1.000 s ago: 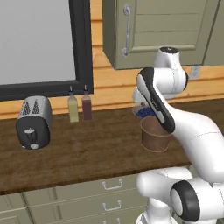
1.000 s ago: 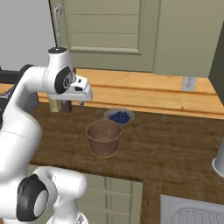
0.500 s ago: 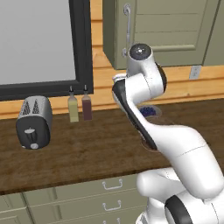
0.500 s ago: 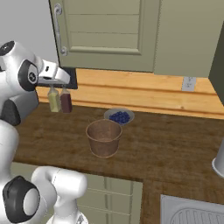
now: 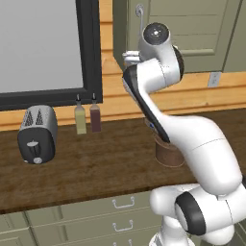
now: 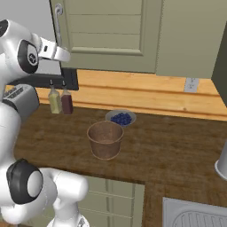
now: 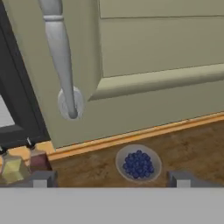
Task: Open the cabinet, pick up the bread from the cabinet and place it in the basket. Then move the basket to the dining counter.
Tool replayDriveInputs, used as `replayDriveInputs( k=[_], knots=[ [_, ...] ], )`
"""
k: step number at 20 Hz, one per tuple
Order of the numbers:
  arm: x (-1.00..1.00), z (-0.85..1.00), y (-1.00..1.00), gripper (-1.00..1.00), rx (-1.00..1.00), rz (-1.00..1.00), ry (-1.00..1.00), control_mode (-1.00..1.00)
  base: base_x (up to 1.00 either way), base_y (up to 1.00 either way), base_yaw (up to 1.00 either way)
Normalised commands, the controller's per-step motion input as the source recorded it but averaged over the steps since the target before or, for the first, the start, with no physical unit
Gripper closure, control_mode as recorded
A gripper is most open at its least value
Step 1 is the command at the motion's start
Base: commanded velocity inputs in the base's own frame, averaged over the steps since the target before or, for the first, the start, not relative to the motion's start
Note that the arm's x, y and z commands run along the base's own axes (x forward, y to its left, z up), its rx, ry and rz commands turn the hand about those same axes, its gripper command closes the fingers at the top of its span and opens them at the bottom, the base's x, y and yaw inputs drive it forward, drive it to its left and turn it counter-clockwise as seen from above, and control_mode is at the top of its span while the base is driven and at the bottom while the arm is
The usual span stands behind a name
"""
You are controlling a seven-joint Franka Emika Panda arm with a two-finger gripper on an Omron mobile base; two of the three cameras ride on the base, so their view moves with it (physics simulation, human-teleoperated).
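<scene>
The sage-green cabinet (image 6: 111,35) hangs over the worktop with its panelled door shut, so the bread is hidden. Its silver bar handle (image 7: 60,52) rises at the upper left of the hand view, close ahead. My gripper (image 7: 111,179) is open, its two dark fingertips (image 7: 41,178) set wide apart with nothing between them. It hovers just below and in front of the handle (image 6: 58,20), not touching it. The gripper (image 5: 129,56) sits at the door's lower left corner. The brown wooden basket (image 6: 105,139) stands on the worktop, partly behind my arm (image 5: 168,153). The dining counter is out of view.
A shallow bowl of blue berries (image 6: 121,118) sits behind the basket. Two small bottles (image 6: 60,100) and a toaster (image 5: 37,133) stand to the left under a dark-framed window (image 5: 89,48). Green drawers (image 5: 120,211) run below the worktop; a sink (image 6: 195,217) lies at right.
The arm has swung left and upward, carrying the open gripper from above the basket to the lower end of the cabinet handle. Basket and bowl have stayed put.
</scene>
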Motion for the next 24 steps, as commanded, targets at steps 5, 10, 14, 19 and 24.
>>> replayDriveInputs(
  k=[5,10,14,19,24],
  knots=[
    [0.15,0.88,0.0,-1.0,0.12,0.09,0.01,-1.0,0.0,0.0,0.0],
    [0.14,0.48,0.04,-1.0,0.04,0.02,0.0,-1.0,0.0,0.0,0.0],
    [0.36,0.04,0.31,-1.0,-0.13,0.05,0.0,-1.0,0.0,0.0,0.0],
    [0.58,0.0,0.26,-1.0,-0.11,0.11,0.0,-1.0,0.0,0.0,0.0],
    [0.45,-0.12,0.03,-1.0,-0.05,0.03,0.0,-1.0,0.0,0.0,0.0]
  ],
)
